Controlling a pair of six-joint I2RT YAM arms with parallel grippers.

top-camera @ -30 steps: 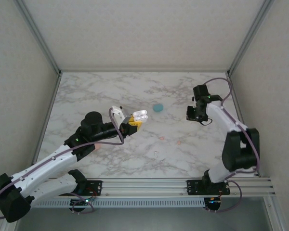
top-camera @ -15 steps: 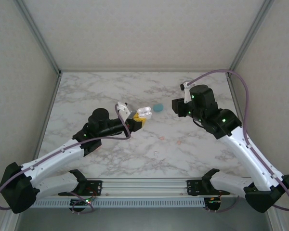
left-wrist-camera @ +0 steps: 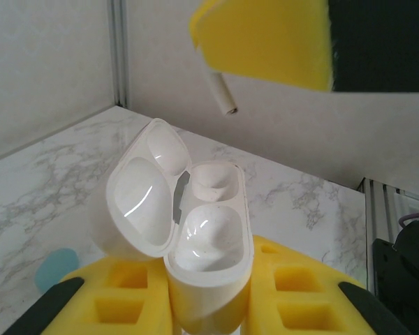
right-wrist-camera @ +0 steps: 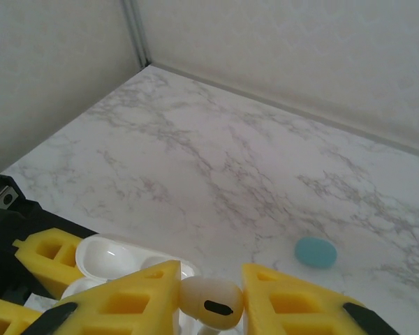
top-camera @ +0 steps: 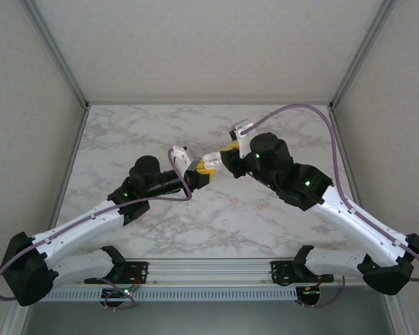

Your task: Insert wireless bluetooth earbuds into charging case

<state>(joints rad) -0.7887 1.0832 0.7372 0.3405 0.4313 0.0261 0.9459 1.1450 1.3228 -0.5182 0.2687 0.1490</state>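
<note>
My left claw (left-wrist-camera: 209,307) is clamped on the white charging case (left-wrist-camera: 195,237), holding it off the tabletop (right-wrist-camera: 216,160) with its lid thrown back so the sockets face up for loading. Just above it, my right claw (right-wrist-camera: 211,296) pinches a white earbud (right-wrist-camera: 206,307) by its head, stem down, ready I judge to drop in. A teal oval piece (right-wrist-camera: 315,252) lies on the tabletop well apart

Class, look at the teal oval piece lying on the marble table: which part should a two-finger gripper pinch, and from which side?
Pinch the teal oval piece across its narrower width, coming straight down from above. It lies flat on the table, apart from other things, so its long sides probably offer the surest hold.
</note>
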